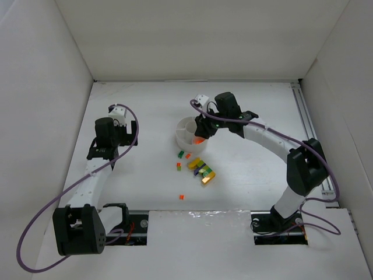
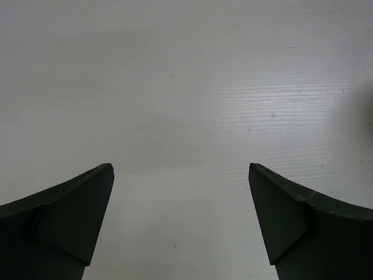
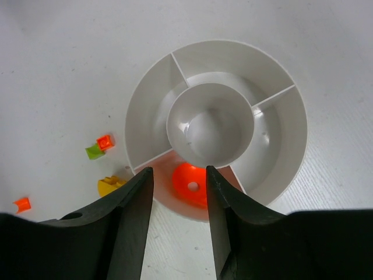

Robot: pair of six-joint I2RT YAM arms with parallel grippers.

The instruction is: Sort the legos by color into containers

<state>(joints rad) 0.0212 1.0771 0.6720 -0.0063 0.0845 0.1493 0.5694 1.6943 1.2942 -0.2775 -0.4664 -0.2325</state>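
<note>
- The right gripper hung over the dish's near wedge, jaws parted and empty. The orange-red piece lay in that wedge directly below, where we judged that colour should collect.
- The other legos lay on the table just beside the dish's near side, unsorted.
- The left gripper hung well left of the dish, spread wide and holding nothing, clear of the work.
</note>
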